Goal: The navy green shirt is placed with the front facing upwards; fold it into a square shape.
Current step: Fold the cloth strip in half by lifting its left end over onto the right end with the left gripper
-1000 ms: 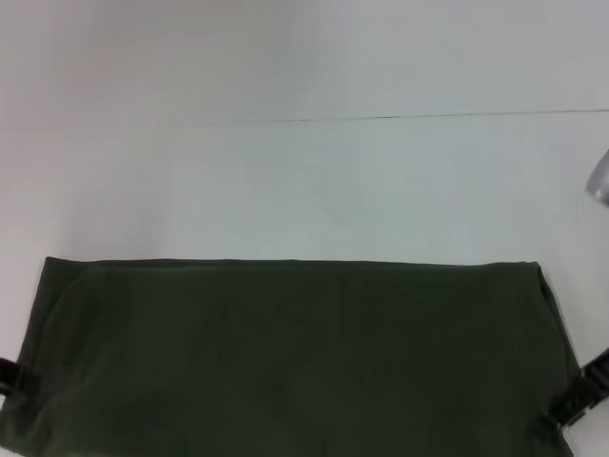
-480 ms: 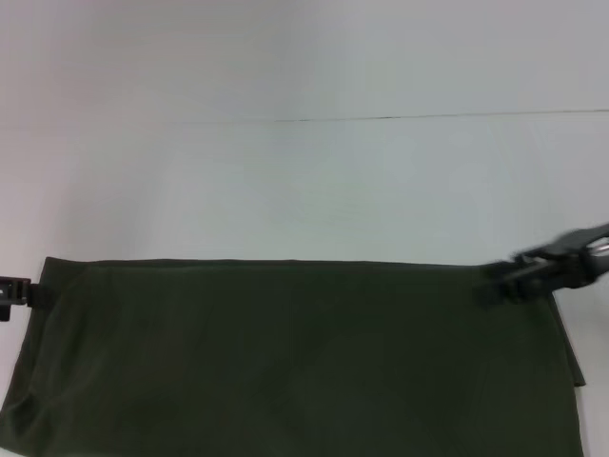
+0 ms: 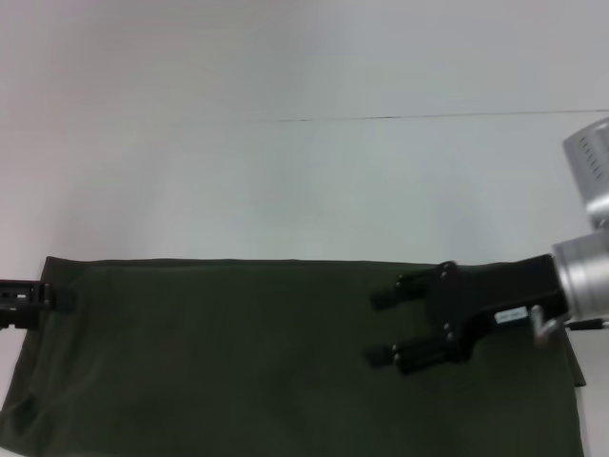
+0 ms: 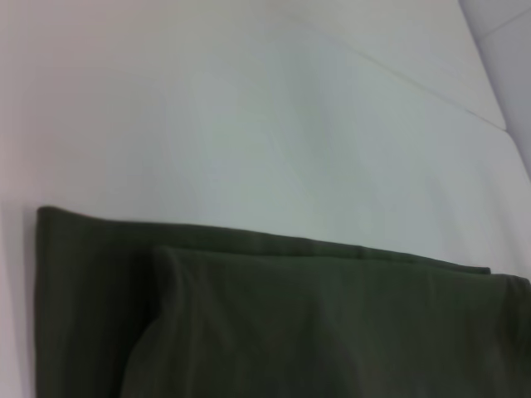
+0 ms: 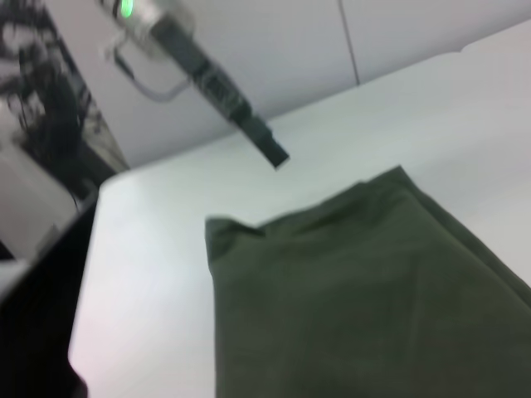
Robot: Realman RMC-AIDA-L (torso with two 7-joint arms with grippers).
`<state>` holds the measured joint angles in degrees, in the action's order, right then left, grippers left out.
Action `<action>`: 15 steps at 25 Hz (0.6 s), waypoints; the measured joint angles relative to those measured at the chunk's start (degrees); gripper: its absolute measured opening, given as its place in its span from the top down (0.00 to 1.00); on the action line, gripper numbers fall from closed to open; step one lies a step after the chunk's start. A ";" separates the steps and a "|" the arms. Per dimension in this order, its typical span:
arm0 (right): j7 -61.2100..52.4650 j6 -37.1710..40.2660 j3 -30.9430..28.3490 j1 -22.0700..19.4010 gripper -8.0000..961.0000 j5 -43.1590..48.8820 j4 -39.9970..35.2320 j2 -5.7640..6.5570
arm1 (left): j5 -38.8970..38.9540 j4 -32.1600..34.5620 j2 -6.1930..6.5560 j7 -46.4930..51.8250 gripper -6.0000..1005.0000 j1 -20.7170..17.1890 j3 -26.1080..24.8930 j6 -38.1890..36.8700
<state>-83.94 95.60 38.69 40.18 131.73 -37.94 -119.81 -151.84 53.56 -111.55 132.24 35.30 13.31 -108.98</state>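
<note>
My right gripper [image 3: 383, 327] hovers with its fingers spread apart over the right half of the folded green shirt [image 3: 238, 362] lying flat on the white table [image 3: 304, 190], while my left gripper [image 3: 43, 297] sits at the shirt's left edge.

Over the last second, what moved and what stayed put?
The right gripper swung from the right edge of the dark olive-green folded cotton shirt inward over the cloth, fingers open and empty. The left gripper rose along the shirt's left edge to near its far corner. The shirt's outline on the white table looks unchanged, plain side up.
</note>
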 joint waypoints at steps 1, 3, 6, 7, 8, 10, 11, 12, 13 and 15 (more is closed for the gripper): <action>2.16 -1.23 0.70 -0.11 0.12 -0.59 1.29 -0.05 | -0.20 -0.08 -0.01 0.46 0.09 -0.01 0.09 0.19; 7.34 -2.95 1.19 -0.44 0.12 -2.20 4.13 -0.06 | -0.65 -0.14 0.03 1.04 0.09 -0.01 0.15 0.32; 13.90 -4.00 1.20 -1.32 0.12 -4.62 6.89 -0.06 | -1.96 0.01 0.22 0.45 0.09 0.16 0.36 0.33; 15.43 -4.51 1.25 -1.71 0.12 -5.40 7.62 -0.10 | -2.39 0.08 0.26 -0.19 0.09 0.24 0.47 0.31; 16.36 -5.04 1.32 -2.01 0.12 -6.04 8.22 -0.12 | -3.03 0.16 0.31 -0.72 0.09 0.29 0.66 0.61; 16.89 -5.78 1.52 -2.26 0.11 -6.62 8.97 -0.11 | -4.83 0.06 0.35 -0.23 0.09 0.47 0.96 2.29; 16.99 -5.98 1.52 -2.28 0.11 -6.66 9.33 -0.09 | -5.50 -0.06 0.37 0.17 0.09 0.62 1.14 3.07; 17.12 -5.98 1.51 -2.31 0.11 -6.66 9.51 -0.07 | -6.10 -0.17 0.39 0.54 0.09 0.75 1.33 3.86; 17.32 -6.00 1.52 -2.34 0.11 -6.62 9.69 -0.07 | -6.78 -0.34 0.40 1.24 0.09 0.87 1.82 5.08; 17.97 -6.00 1.58 -2.47 0.11 -6.51 10.10 -0.10 | -8.02 -0.62 0.36 2.91 0.09 0.99 3.15 7.87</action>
<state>-65.97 89.60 40.27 37.71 125.23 -27.84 -119.91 -159.86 52.94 -111.19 135.15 36.28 16.46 -101.12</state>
